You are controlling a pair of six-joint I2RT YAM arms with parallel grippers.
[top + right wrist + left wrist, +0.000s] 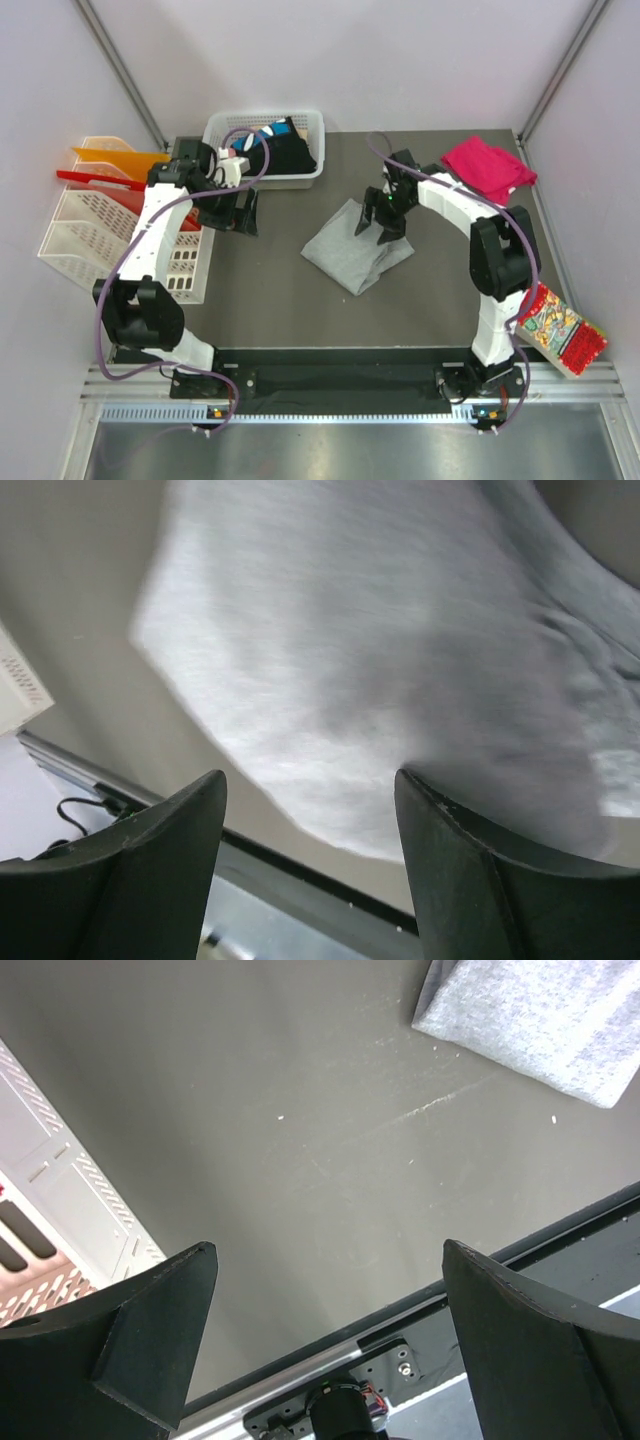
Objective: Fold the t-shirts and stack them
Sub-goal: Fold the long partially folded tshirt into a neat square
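The folded light grey t-shirt (pixel 350 252) lies mid-table; it also shows in the right wrist view (pixel 350 660) and at the top right of the left wrist view (pixel 540 1015). My right gripper (pixel 383 226) is open just above the shirt's upper right part, its fingertips clear of the cloth. The magenta-pink t-shirt (pixel 488 167) lies folded at the far right corner. A black shirt with blue-white patches (pixel 282 153) sits in the white basket (pixel 312 125). My left gripper (pixel 243 217) is open and empty over bare table, left of the grey shirt.
A white slotted rack (pixel 85 225) with orange and red folders stands at the left edge; its corner shows in the left wrist view (pixel 60 1210). A red patterned snack packet (pixel 560 330) lies at the right front edge. Purple cables loop over both arms.
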